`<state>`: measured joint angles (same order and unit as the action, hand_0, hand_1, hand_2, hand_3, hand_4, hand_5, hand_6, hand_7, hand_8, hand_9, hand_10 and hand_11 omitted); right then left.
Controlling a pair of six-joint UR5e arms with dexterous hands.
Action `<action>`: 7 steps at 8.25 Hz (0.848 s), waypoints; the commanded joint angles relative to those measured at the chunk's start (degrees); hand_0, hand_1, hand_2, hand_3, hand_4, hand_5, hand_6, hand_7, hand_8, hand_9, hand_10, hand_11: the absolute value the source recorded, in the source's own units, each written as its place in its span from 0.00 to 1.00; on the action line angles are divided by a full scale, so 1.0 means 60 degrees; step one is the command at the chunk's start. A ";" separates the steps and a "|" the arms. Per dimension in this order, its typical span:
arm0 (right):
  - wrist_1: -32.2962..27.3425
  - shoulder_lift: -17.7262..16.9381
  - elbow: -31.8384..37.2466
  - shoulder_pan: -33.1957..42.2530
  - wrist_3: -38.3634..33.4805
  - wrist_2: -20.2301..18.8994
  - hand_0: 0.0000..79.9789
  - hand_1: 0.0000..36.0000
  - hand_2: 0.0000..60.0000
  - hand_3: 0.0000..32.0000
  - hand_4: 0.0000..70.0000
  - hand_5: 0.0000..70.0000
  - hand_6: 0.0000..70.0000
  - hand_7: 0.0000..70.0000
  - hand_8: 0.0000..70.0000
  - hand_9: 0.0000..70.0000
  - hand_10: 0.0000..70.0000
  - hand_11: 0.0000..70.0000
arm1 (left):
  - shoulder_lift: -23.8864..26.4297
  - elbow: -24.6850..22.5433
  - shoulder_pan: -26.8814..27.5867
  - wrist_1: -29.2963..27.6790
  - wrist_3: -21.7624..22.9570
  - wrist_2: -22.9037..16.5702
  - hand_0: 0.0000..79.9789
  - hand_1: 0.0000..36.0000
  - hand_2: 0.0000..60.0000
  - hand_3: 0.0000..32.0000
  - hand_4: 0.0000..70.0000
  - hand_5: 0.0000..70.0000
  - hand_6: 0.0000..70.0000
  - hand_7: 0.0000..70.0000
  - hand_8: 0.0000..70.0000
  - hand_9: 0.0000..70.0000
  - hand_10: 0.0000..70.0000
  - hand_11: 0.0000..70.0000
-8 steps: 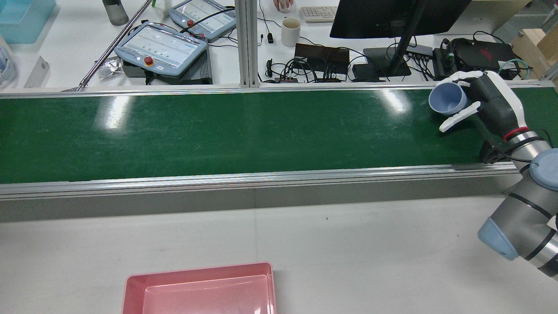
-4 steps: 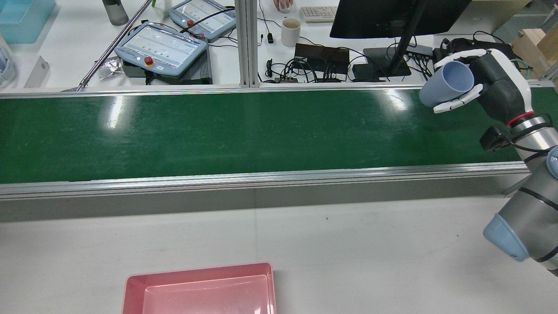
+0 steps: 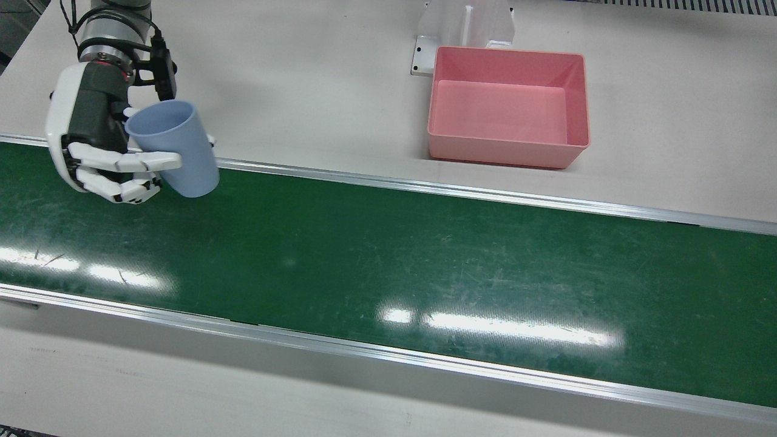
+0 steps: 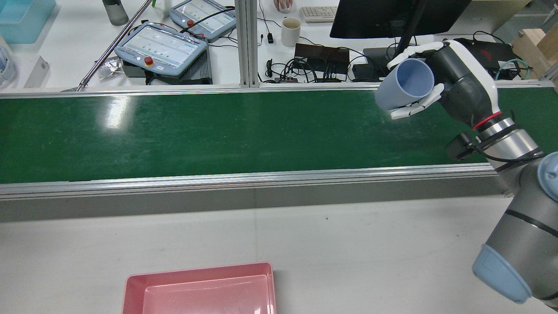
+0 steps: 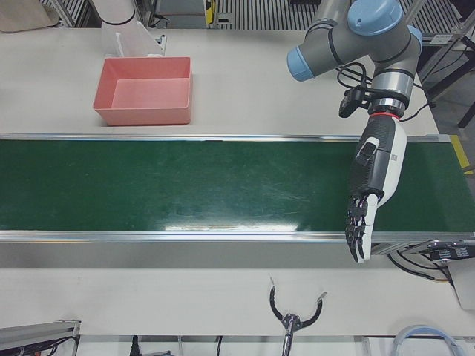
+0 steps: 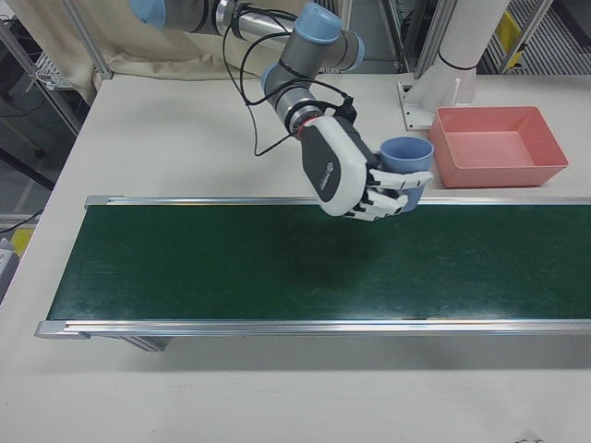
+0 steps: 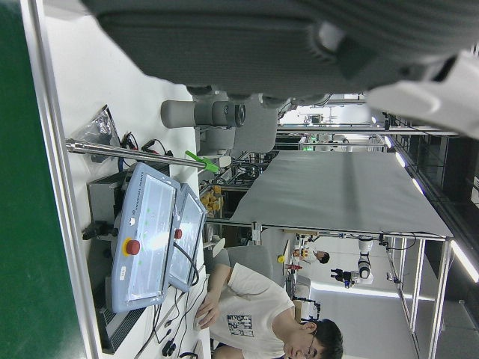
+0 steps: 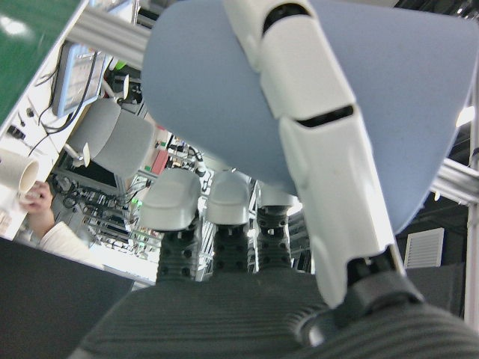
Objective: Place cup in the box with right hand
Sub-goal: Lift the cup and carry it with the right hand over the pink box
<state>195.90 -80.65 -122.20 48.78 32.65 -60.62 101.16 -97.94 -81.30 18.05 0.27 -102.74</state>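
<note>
One pale blue plastic cup (image 3: 173,149) is gripped by the closed fingers (image 3: 130,162) of the white and grey right hand (image 3: 97,139), tilted in the air above the green conveyor belt (image 3: 388,267) near the counter's (image 3: 303,79) right end. Carrying it well likely means a firm grip, then opening over the empty pink plastic box (image 3: 508,106) at the robot-side edge. The idle left hand (image 5: 369,199) hangs with fingers open and straight; no readable writing shows.
</note>
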 commanded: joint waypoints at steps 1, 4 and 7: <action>0.0045 0.0503 -0.1136 -0.2730 0.1336 0.0931 1.00 1.00 1.00 0.00 1.00 0.44 0.84 1.00 1.00 1.00 1.00 1.00 | 0.0000 -0.0009 0.0000 -0.0005 0.0000 0.0000 0.00 0.00 0.00 0.00 0.00 0.00 0.00 0.00 0.00 0.00 0.00 0.00; -0.0043 0.2027 -0.1166 -0.5324 0.4000 0.1064 1.00 1.00 1.00 0.00 1.00 0.45 0.85 1.00 1.00 1.00 1.00 1.00 | 0.0000 0.0005 0.0000 -0.0005 0.0000 0.0000 0.00 0.00 0.00 0.00 0.00 0.00 0.00 0.00 0.00 0.00 0.00 0.00; -0.0538 0.1871 -0.1152 -0.6943 0.4973 0.1680 1.00 1.00 1.00 0.00 1.00 0.45 0.85 1.00 1.00 1.00 1.00 1.00 | 0.0000 -0.0009 0.0000 -0.0005 0.0014 0.0000 0.00 0.00 0.00 0.00 0.00 0.00 0.00 0.00 0.00 0.00 0.00 0.00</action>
<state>195.38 -68.93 -129.18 12.70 58.39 -52.24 101.19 -97.93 -81.30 18.08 0.26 -102.74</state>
